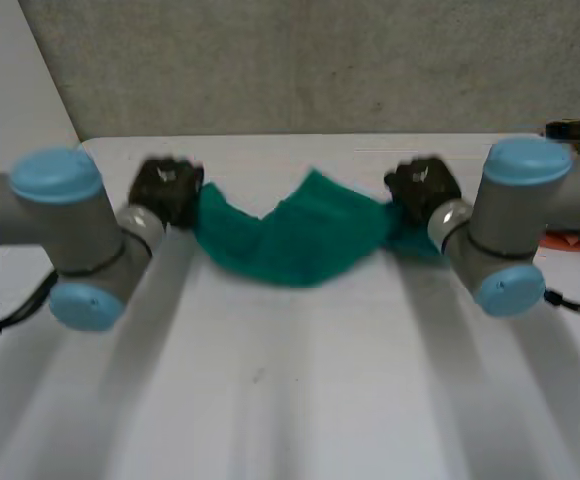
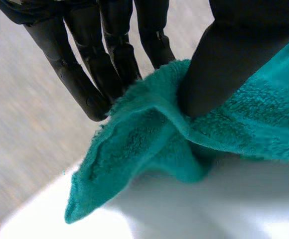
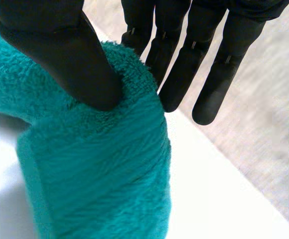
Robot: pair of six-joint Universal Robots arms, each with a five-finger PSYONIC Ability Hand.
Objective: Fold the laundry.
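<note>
Towel (image 1: pixel 290 245), teal terry cloth, strung between two black hands over the far part of the white table (image 1: pixel 300 400). Sagged in the middle, with one fold peaked upward. Pinched at its left end by the left hand (image 1: pixel 167 190), thumb pressed into the pile against straight fingers (image 2: pixel 84 74) behind the edge. Pinched likewise at its right end by the right hand (image 1: pixel 422 188), thumb on top, fingers (image 3: pixel 214 84) straight behind the cloth. Flanked by grey arms (image 1: pixel 60 225) with light-blue caps.

Head camera: well behind left hand (image 1: pixel 166 190) and right hand (image 1: pixel 422 187), looking down. Wrist cameras: close along each palm. All share the green towel (image 1: pixel 290 240).
</note>
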